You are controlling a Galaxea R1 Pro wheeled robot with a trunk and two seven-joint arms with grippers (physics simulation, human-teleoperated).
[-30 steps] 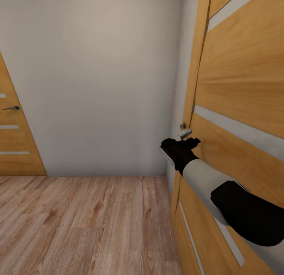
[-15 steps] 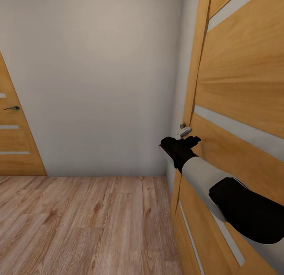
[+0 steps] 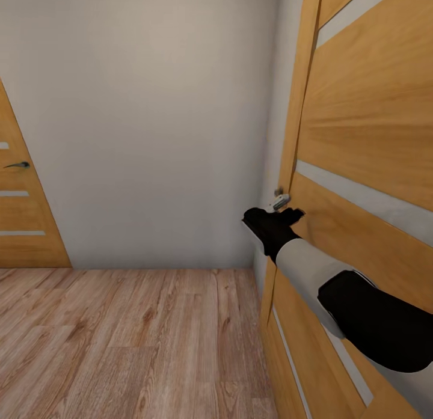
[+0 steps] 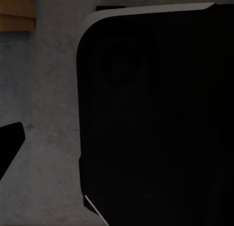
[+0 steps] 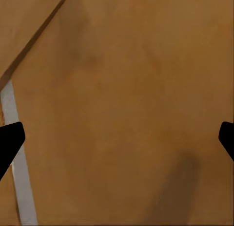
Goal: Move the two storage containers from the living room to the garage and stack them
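Note:
The two storage containers are out of view. I face a wooden door (image 3: pixel 367 136) with pale horizontal stripes on the right. My right arm reaches toward it, and my right gripper (image 3: pixel 290 214) sits just below the small silver door handle (image 3: pixel 280 201), close to the door's edge. In the right wrist view the right gripper (image 5: pixel 117 138) is open, its black fingertips (image 5: pixel 9 141) wide apart against the bare wooden panel with nothing between them. In the left wrist view one fingertip (image 4: pixel 9 138) of the left gripper shows beside a large black body (image 4: pixel 156 114).
A plain pale wall (image 3: pixel 144 118) stands straight ahead. A second wooden door (image 3: pixel 21 208) with a dark handle is at the far left. Light wood-plank flooring (image 3: pixel 132 341) stretches in front of me.
My right gripper has crept slightly up and left beneath the silver handle. The rest of the view is unchanged.

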